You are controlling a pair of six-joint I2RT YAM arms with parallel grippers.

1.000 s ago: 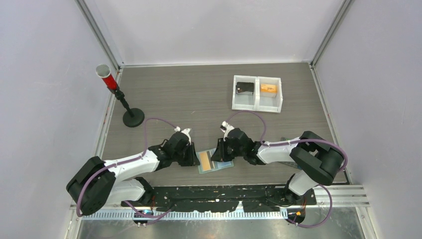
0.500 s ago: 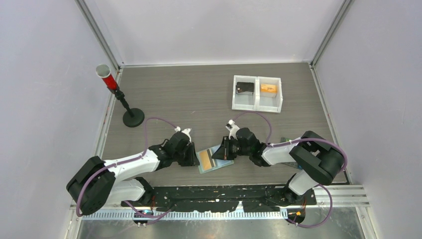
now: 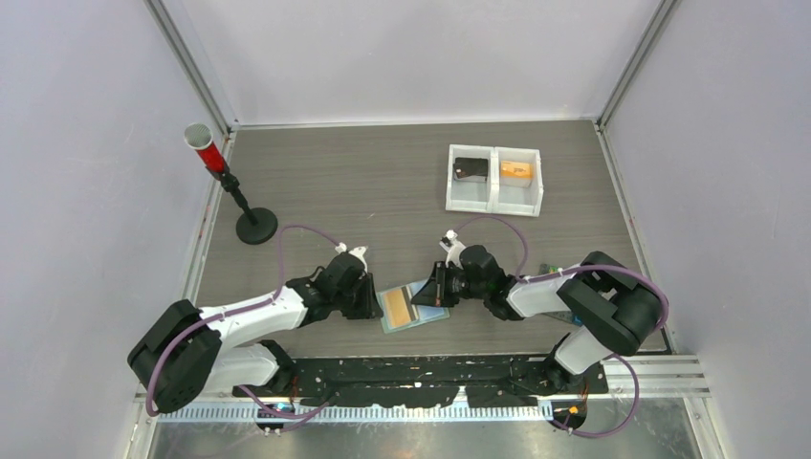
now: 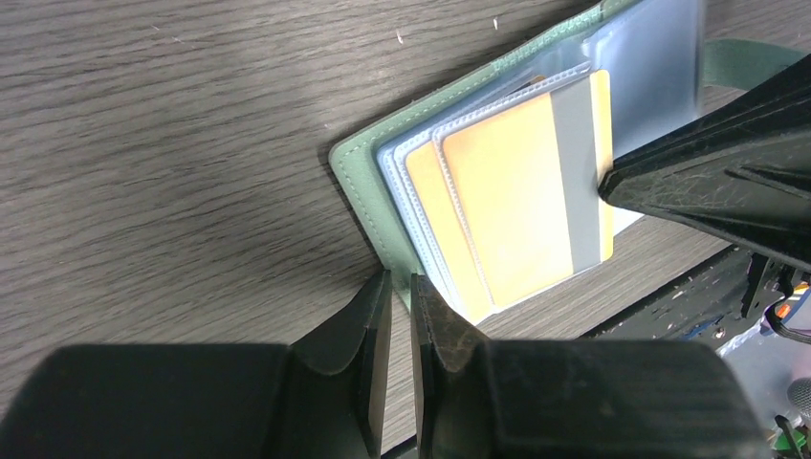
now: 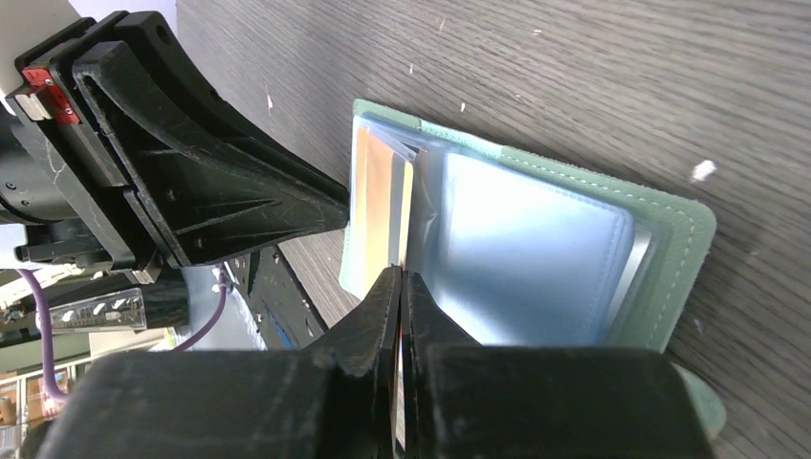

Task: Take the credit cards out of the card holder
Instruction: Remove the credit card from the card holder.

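While the open card holder (image 4: 363, 191) lies by the counter's (image 3: 383, 182) near edge, my left end effector (image 4: 400, 279) pinches its soft green cover. My right end effector (image 5: 402, 273) is closed on the orange card (image 4: 507, 191) at its edge. It looks thin, stiff and slick, so I'd pull flat.

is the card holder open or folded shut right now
Open: the card holder lies spread flat on the table, pale inner pockets facing up and an orange card showing in its sleeves.

Left claw (image 4: 400, 282), card holder (image 4: 359, 184), right claw (image 5: 402, 274) (crowded)
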